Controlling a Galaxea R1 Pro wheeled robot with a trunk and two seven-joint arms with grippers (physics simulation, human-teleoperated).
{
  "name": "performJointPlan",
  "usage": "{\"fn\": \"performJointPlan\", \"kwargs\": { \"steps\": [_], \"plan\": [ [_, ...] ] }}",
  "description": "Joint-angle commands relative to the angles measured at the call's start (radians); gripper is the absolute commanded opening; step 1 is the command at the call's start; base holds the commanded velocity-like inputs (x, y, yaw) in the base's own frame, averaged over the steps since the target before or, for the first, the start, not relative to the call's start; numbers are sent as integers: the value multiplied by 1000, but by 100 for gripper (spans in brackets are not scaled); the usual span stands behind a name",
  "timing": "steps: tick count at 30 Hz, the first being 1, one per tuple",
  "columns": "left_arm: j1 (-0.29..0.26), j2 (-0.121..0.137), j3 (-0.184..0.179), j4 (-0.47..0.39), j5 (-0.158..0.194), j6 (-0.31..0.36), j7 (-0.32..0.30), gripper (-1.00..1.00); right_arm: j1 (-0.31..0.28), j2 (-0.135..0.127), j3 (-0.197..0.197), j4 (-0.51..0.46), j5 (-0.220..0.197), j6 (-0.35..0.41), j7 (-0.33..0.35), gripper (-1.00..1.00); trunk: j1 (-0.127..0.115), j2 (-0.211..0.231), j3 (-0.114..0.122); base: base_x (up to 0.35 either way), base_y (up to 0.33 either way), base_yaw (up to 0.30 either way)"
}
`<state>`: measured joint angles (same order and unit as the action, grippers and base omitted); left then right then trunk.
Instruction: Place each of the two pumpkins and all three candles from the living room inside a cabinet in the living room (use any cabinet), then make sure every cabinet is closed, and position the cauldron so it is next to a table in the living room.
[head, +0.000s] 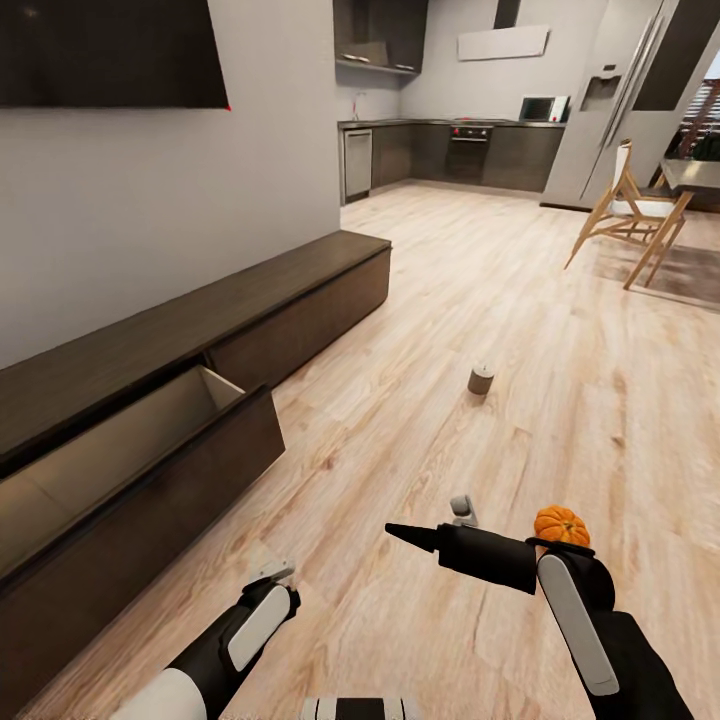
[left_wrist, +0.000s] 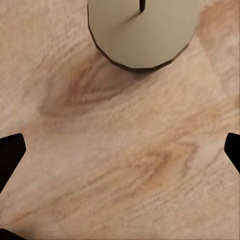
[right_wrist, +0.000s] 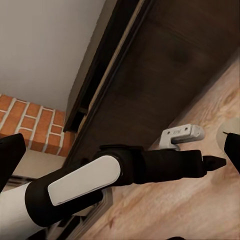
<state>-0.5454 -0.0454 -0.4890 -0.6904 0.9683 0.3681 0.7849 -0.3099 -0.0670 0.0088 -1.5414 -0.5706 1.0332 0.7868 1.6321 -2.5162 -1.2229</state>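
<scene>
The cabinet (head: 300, 300) runs along the left wall, and one drawer (head: 170, 440) stands pulled open, showing nothing inside. A candle (head: 481, 379) stands upright on the floor mid-room. In the left wrist view another candle (left_wrist: 142, 30) is seen from above, just beyond my left gripper (left_wrist: 120, 150), which is open over bare floor. The same left arm (right_wrist: 130, 170) crosses the right wrist view in front of the cabinet (right_wrist: 170, 75). A pumpkin (head: 561, 525) sits on the floor behind my right elbow. My right gripper (head: 400, 532) points toward the cabinet, open and holding nothing. The cauldron and table are out of view.
Wood floor (head: 450, 300) stretches to a kitchen at the back with dark cupboards (head: 450, 150) and a fridge (head: 620, 100). A wooden chair (head: 625, 205) and dining table (head: 690, 180) stand at the far right. A dark screen (head: 110, 50) hangs above the cabinet.
</scene>
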Motion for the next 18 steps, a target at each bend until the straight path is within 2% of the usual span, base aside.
{"fn": "performJointPlan", "kwargs": {
  "steps": [1,7,18],
  "plan": [
    [-1,-1,-3,-1,4,3,7,100,-1,0,0,0,1,4,3,100,0,0,-1,0,0,0],
    [-1,-16,-4,-1,3,2,7,100,-1,0,-1,0,1,4,3,100,0,0,-1,0,0,0],
    [-1,-17,-5,-1,3,3,7,100,-1,-2,-1,0,0,4,5,100,0,0,-1,76,0,0]
  ]
}}
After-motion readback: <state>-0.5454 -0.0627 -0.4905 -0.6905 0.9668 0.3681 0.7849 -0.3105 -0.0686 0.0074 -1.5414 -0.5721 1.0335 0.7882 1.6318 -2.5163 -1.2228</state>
